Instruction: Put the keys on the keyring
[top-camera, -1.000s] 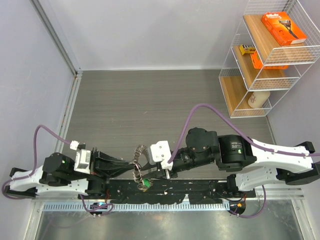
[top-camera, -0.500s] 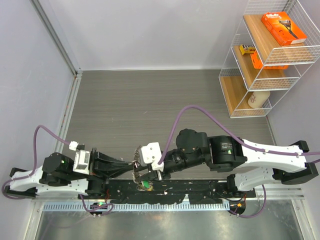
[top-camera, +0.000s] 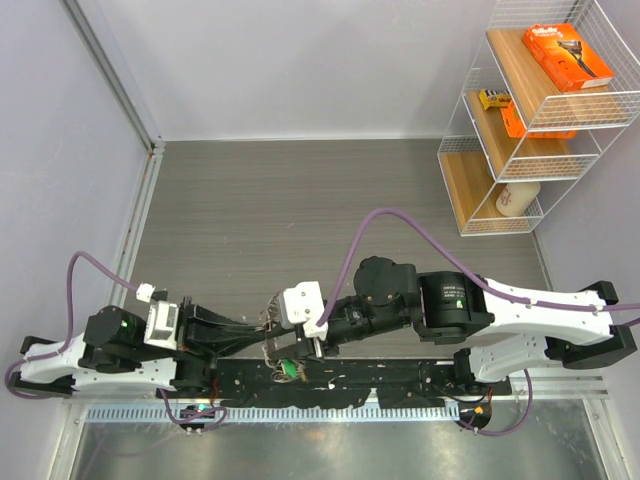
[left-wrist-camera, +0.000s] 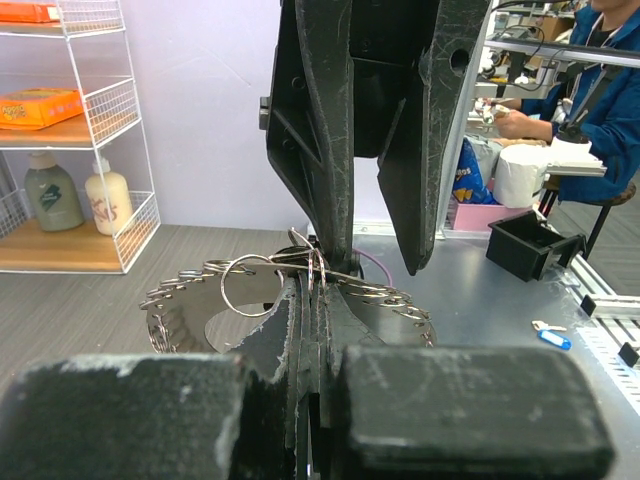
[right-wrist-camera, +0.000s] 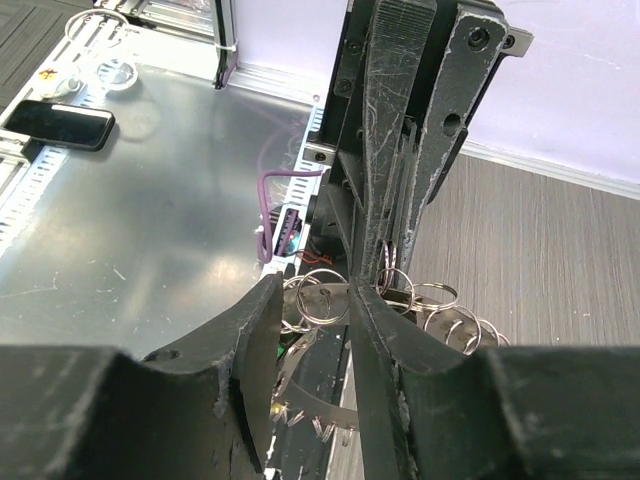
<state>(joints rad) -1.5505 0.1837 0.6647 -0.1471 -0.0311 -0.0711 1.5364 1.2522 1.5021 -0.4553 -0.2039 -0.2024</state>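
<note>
Left tool (left-wrist-camera: 316, 300) is clamped shut on the keyring (left-wrist-camera: 200, 290), held above the bench's (top-camera: 300, 220) near edge. Right tool (left-wrist-camera: 372, 262) is half-open, gripping nothing visible, beside its loops. Risk: closing on the wrong loop would twist the ring free.

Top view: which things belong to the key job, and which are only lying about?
Job: keyring, fanned keys, green tag.
Lying about: wire shelf, orange box, bottle.
</note>
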